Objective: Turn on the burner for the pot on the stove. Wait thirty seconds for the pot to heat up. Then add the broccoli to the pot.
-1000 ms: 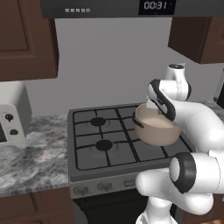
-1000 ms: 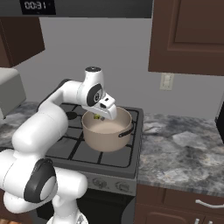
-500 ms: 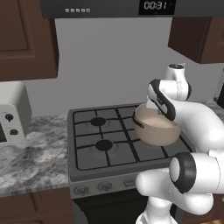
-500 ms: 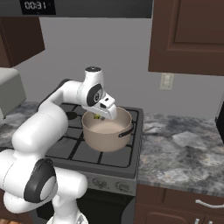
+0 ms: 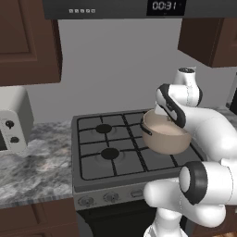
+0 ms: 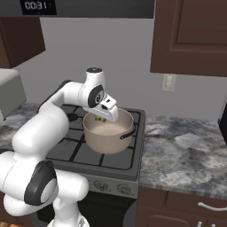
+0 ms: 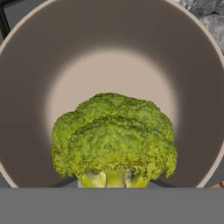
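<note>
The broccoli (image 7: 114, 139) sits right at the gripper (image 6: 101, 118), pinched by its pale stalk between the narrow jaws. Directly under the hand is the pot (image 6: 108, 131), its pale inside below the floret. The pot stands on the stove (image 5: 99, 155).

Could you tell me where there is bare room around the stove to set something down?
Bare counter right of the stove, and between the stove and toaster oven. Crowded at the pot, where the gripper holds the broccoli.
</note>
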Motion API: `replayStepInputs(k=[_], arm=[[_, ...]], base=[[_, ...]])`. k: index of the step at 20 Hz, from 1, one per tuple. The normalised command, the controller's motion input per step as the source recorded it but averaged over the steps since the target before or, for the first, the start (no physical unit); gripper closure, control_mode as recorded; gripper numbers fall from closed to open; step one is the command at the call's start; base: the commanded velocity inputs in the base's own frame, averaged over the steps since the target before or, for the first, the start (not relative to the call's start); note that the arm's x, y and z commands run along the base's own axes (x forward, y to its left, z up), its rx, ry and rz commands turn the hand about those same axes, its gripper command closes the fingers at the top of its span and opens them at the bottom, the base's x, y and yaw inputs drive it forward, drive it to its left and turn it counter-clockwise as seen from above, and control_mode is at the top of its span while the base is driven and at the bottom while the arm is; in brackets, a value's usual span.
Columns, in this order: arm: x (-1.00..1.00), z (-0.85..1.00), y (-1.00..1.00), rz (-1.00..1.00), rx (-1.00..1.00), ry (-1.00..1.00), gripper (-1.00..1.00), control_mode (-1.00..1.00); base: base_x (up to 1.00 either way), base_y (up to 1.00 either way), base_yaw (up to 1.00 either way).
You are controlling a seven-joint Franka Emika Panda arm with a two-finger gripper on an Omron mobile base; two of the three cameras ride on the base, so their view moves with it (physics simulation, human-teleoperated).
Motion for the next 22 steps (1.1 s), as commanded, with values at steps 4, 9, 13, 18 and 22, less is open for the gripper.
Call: replayStepInputs(k=[4, 9, 13, 18, 22], arm=[[0.00, 0.00, 0.00, 0.00, 0.00, 0.00, 1.00, -1.00], [0.00, 0.00, 0.00, 0.00, 0.00, 0.00, 1.00, -1.00], [0.00, 0.00, 0.00, 0.00, 0.00, -0.03, 1.00, -1.00], [0.01, -0.09, 0.00, 0.00, 0.00, 0.00, 1.00, -1.00], [0.02, -0.32, 0.00, 0.00, 0.00, 0.00, 1.00, -1.00]], base=[[0.00, 0.00, 0.00], [0.00, 0.00, 0.00], [0.00, 0.00, 0.00], [0.00, 0.00, 0.00], [0.00, 0.00, 0.00]])
